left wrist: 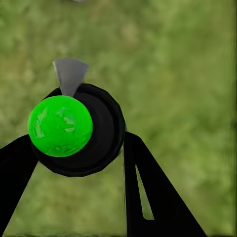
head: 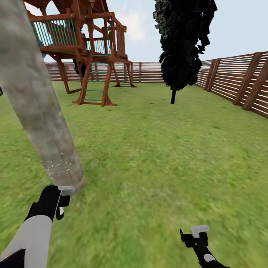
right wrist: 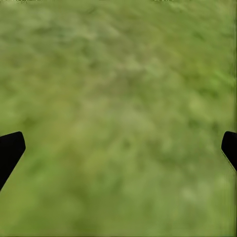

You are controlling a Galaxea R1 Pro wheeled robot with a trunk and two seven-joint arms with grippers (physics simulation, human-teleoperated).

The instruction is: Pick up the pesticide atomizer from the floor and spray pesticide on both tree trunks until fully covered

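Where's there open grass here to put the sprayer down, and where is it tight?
Open lawn spreads between the tree trunk and the slat fence, out to the dark cypress; the right gripper hangs open over bare grass. It is tight at the trunk's base, where the left gripper holds the atomizer, and under the wooden play tower.

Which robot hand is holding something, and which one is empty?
The left gripper holds the black atomizer with its green top. The right gripper is open over grass.

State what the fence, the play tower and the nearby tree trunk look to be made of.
Fence: brown wooden slats on thicker posts, matte; gaps show between the boards.
Play tower: reddish-brown stained timber beams, with green railing bars of unclear material.
Tree trunk: smooth mottled grey-brown bark, dull, with pale specks low down, possibly spray.
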